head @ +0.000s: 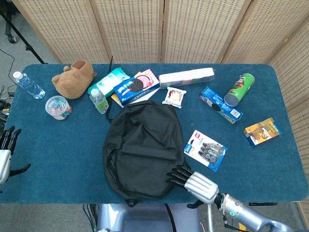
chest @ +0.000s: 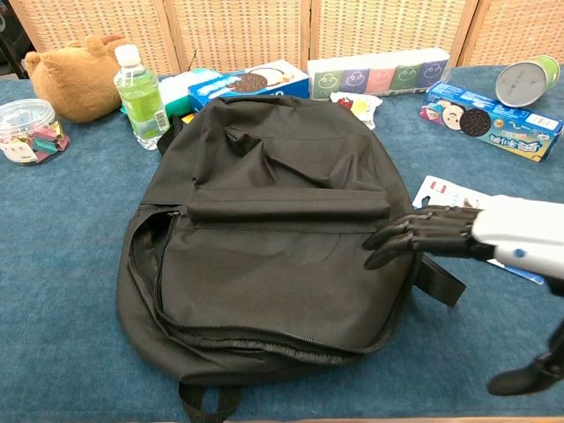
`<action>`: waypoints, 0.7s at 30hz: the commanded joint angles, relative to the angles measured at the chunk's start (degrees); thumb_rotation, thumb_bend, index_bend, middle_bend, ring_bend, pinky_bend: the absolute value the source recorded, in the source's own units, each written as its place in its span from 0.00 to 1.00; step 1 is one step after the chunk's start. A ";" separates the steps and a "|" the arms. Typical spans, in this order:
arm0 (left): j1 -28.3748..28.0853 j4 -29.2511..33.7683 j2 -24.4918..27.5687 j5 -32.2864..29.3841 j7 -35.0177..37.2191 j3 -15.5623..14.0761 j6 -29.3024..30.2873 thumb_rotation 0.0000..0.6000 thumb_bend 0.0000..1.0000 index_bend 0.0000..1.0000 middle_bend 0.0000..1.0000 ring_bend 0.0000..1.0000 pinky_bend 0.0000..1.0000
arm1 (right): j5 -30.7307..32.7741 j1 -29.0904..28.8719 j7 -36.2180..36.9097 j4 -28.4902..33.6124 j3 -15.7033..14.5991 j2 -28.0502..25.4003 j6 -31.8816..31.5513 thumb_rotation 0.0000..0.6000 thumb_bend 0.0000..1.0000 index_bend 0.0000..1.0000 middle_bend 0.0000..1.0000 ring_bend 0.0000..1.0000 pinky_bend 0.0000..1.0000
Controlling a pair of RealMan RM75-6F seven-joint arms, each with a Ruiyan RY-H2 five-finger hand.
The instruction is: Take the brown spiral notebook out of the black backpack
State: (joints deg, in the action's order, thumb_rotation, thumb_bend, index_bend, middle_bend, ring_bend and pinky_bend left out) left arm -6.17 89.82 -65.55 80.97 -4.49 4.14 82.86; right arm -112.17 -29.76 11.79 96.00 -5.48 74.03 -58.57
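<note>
The black backpack (head: 143, 147) lies flat in the middle of the blue table, also filling the chest view (chest: 273, 220). Its main zipper gapes along the left and front edge (chest: 159, 282). No brown spiral notebook shows in either view. My right hand (head: 193, 181) hovers at the backpack's front right corner, fingers spread and stretched toward the bag, holding nothing; in the chest view the right hand (chest: 458, 233) reaches over the bag's right edge. My left hand (head: 6, 154) stays at the far left table edge, fingers apart and empty.
A packet of tape rolls (head: 206, 149) lies right of the bag, next to my right hand. Behind the bag stand a green bottle (head: 99, 101), cookie boxes (head: 136, 88), a tissue pack (head: 186, 77), a plush toy (head: 74, 79), a clip jar (head: 58, 107) and a chips can (head: 238, 89).
</note>
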 commanded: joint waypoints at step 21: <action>0.22 -0.15 0.71 -0.15 1.69 0.44 0.63 1.00 0.00 0.00 0.00 0.00 0.00 | 8.92 -3.46 -5.95 -7.41 3.45 14.64 -0.19 1.00 0.28 0.45 0.52 0.34 0.03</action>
State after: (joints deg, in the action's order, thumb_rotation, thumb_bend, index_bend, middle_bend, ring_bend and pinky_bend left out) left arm -5.95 89.66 -64.84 80.82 -2.79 4.58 83.48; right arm -103.47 -33.28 5.95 88.83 -2.13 88.38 -58.47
